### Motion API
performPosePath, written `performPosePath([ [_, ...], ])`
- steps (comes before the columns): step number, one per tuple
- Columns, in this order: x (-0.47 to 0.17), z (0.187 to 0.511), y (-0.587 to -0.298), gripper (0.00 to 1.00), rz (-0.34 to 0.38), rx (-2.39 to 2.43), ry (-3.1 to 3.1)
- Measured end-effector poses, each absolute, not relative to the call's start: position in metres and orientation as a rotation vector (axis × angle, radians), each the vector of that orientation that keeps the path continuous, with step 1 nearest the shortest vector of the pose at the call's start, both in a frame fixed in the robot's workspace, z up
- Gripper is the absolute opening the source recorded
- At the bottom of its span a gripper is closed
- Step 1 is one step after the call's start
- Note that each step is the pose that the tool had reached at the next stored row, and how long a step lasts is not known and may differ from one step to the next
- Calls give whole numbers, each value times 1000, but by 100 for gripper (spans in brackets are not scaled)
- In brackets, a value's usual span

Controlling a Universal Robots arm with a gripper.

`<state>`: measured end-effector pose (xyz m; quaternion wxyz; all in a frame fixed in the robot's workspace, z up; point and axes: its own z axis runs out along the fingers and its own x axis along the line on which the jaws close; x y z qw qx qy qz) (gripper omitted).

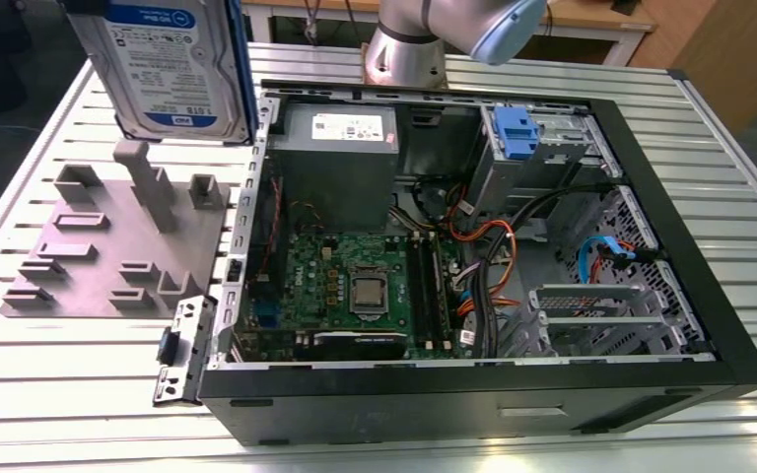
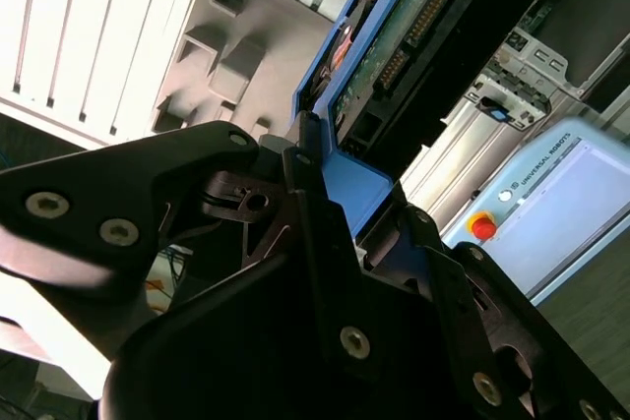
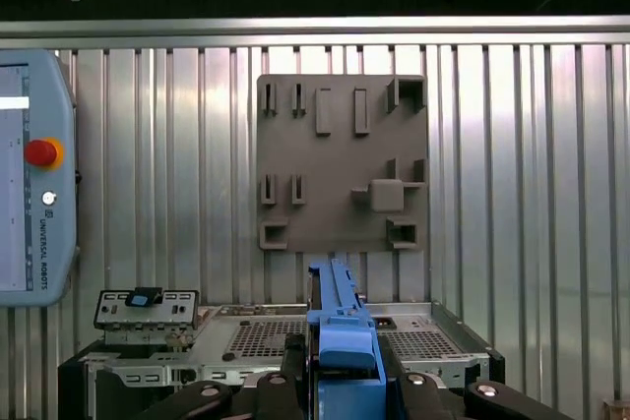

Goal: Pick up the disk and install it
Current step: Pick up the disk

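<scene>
The disk point(image 1: 174, 69), silver with a white-and-blue label and a blue carrier frame, hangs upright in the air at the exterior view's upper left, above the grey fixture plate point(image 1: 103, 246). In both wrist views my gripper point(image 2: 354, 206) point(image 3: 342, 361) is shut on the disk's blue frame edge point(image 3: 338, 317), one black finger point(image 2: 307, 179) on each side. The second wrist view also shows the disk's green circuit-board side point(image 2: 413, 27). The open computer case point(image 1: 484, 246) lies to the exterior view's right of the disk, and its drive bay with a blue latch point(image 1: 516, 133) is in the far corner.
The grey fixture plate point(image 3: 340, 159) carries several raised posts and slots. Inside the case sit a grey power supply point(image 1: 336, 138), the motherboard point(image 1: 352, 286) and loose cables point(image 1: 484, 236). The arm's base point(image 1: 412, 49) stands behind the case. A teach pendant point(image 3: 30, 184) lies on the slatted table.
</scene>
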<state>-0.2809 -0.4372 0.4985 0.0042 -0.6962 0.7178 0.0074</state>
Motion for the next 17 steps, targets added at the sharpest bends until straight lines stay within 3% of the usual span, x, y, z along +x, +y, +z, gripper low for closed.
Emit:
performPosePath([
  [17,-272,498,-437,37,23,-2181,2249],
])
